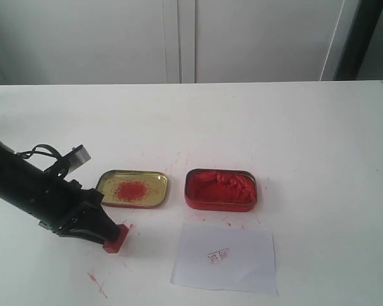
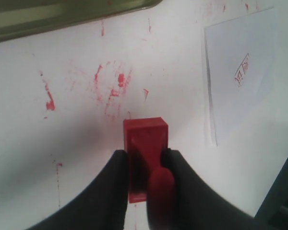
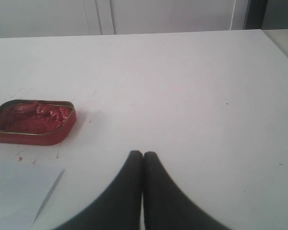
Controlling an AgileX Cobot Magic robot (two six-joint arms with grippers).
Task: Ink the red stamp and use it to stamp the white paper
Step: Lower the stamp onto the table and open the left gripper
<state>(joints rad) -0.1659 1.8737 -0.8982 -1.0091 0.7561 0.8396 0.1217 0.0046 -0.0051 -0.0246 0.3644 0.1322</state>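
Near-left on the table, we are clamping the red stamp [image 1: 115, 239] in our left gripper [image 2: 145, 160], left of the white paper [image 1: 225, 258] and apart from it | white paper is already carrying a red imprint [image 1: 218, 256], so we are judging inking and stamping done | right gripper [image 3: 143, 155] is sitting closed, empty.

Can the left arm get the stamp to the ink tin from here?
Probably yes. The left claw grips the stamp near the lid, whose corner edges the straight line to the open tin; lifted a little, the path looks free.
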